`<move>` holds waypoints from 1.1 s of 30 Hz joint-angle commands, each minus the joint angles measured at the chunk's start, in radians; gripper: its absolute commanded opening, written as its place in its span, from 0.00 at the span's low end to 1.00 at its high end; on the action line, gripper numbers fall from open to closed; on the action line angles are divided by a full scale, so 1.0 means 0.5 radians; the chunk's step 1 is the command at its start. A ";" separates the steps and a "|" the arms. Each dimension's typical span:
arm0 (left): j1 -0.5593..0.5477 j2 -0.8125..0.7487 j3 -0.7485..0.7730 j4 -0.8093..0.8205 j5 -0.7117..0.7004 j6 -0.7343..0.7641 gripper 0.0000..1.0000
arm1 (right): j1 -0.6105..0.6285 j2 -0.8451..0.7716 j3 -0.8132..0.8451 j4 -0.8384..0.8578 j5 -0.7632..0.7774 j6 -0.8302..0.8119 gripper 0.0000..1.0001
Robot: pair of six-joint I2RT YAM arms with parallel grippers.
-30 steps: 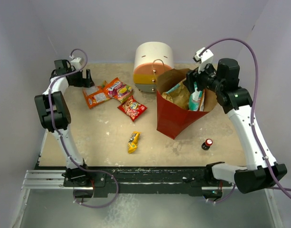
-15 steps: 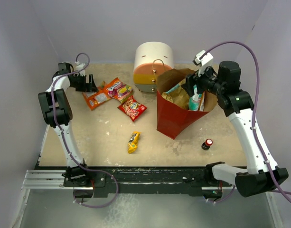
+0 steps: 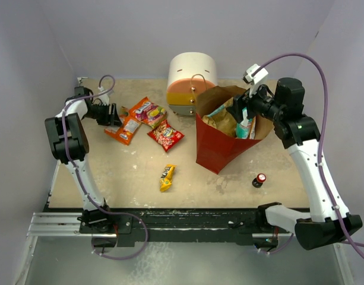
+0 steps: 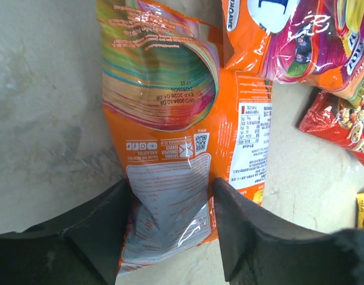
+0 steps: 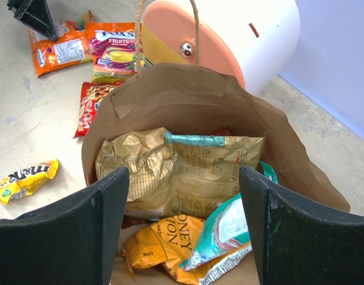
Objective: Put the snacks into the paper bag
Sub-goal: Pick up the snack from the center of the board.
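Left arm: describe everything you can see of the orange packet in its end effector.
The orange packet is flat, glossy, crinkly foil, back side up: a rainbow-swirled oval, small print, a QR code, a white nutrition panel and a silvery lower part. It appears to lie on the beige table, its near end between the still-open fingers of the left end effector. Its far right corner touches an orange-and-magenta packet.

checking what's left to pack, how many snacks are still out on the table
4: an orange packet between the jaws of the left gripper, an orange-and-pink one beside it, a red one toward the paper bag, and a yellow bar nearer the arms. More may hide underneath.
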 commanded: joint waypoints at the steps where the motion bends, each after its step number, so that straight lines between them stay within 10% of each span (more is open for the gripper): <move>1: 0.001 -0.118 -0.094 -0.051 0.058 0.087 0.56 | -0.001 -0.043 -0.015 0.062 -0.074 -0.004 0.77; 23: 0.000 -0.671 -0.099 -0.479 0.101 0.384 0.01 | 0.006 0.197 0.118 0.210 -0.476 -0.180 0.76; 33: -0.074 -1.221 -0.131 -0.456 0.508 0.312 0.00 | 0.175 0.451 0.317 0.389 -0.769 0.003 0.76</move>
